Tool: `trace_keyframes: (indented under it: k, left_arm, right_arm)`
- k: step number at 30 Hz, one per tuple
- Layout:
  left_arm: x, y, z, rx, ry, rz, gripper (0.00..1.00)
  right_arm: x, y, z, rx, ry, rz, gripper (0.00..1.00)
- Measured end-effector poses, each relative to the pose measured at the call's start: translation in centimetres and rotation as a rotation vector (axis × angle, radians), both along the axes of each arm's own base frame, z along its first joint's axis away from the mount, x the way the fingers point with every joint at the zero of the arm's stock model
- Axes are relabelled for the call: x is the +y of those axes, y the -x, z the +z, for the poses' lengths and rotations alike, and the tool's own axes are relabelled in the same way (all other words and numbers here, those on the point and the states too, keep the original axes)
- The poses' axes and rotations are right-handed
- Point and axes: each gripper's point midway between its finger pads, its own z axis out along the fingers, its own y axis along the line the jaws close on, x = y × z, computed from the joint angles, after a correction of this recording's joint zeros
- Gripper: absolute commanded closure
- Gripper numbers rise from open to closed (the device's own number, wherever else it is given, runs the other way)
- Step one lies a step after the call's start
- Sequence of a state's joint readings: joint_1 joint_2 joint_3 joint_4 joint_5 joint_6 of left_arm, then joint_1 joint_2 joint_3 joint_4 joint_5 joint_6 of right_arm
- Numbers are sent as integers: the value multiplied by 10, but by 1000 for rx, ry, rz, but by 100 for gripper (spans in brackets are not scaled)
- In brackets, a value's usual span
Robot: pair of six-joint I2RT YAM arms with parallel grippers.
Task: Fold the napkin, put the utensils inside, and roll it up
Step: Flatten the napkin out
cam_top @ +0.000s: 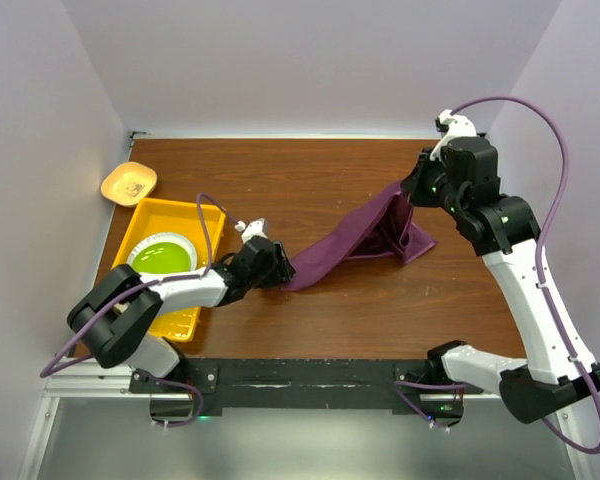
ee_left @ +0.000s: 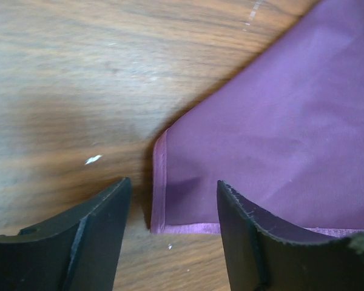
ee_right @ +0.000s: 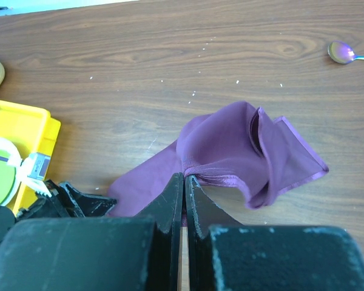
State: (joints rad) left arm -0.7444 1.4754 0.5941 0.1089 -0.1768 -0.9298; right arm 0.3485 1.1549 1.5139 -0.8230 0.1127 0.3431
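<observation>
- The napkin (cam_top: 350,245) lies near the middle of the wooden table (cam_top: 310,180) and runs as a long band from the left gripper (cam_top: 278,270) up to the right gripper (cam_top: 410,192)
- From above, the right end of the cloth is raised and bunched under the right gripper, and a loose flap rests on the wood beside it; at this height I cannot tell how either pair of jaws stands
- The right wrist view answers for its own side: the two fingers (ee_right: 170,200) are clenched together on the napkin's hemmed edge, pinching it
- The left wrist view answers for the other: the jaws stand apart, released, with a hemmed corner of the napkin flat on the table between them (one finger overlaps the cloth's edge, but I cannot tell whether it touches)
- Only the right wrist view shows a spoon (ee_right: 343,53) with a purplish bowl, lying well apart from the napkin
- The top view shows the yellow tray (cam_top: 165,215) holding the green plate (cam_top: 162,255), left of the left gripper, with a small orange dish (cam_top: 128,183) beyond it
</observation>
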Motion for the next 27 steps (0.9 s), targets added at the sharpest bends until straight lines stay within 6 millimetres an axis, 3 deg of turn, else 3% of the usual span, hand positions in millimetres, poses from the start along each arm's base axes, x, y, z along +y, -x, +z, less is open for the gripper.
trace_keyframes:
  k: [5,6,12,15,17,19,21,24,27]
  left_arm:
    - [-16,-7,-2,-14,22,-45,55]
    - [-19,-8,-3,-14,26,-52,65]
    - [-19,-1,-9,6,19,-66,99]
    - [-10,8,-5,22,-8,-73,100]
    - [-6,10,13,0,-14,-82,100]
    - [-7,7,48,-58,3,-103,100]
    - [-16,-4,103,-160,45,-130,100]
    - [-29,-21,238,-414,183,-156,100]
    - [-18,-7,361,-655,318,-170,100]
  right_arm:
    - [1,0,-8,20,6,4,100]
    - [1,0,-10,23,7,4,100]
    - [0,1,-11,26,11,4,100]
    - [0,0,-11,26,13,5,100]
    - [0,0,-8,20,16,4,100]
    - [-1,-1,2,-3,16,4,100]
    - [-2,-1,18,-40,13,6,100]
    - [-5,5,56,-143,-2,12,100]
    - [-13,26,100,-286,-30,21,100]
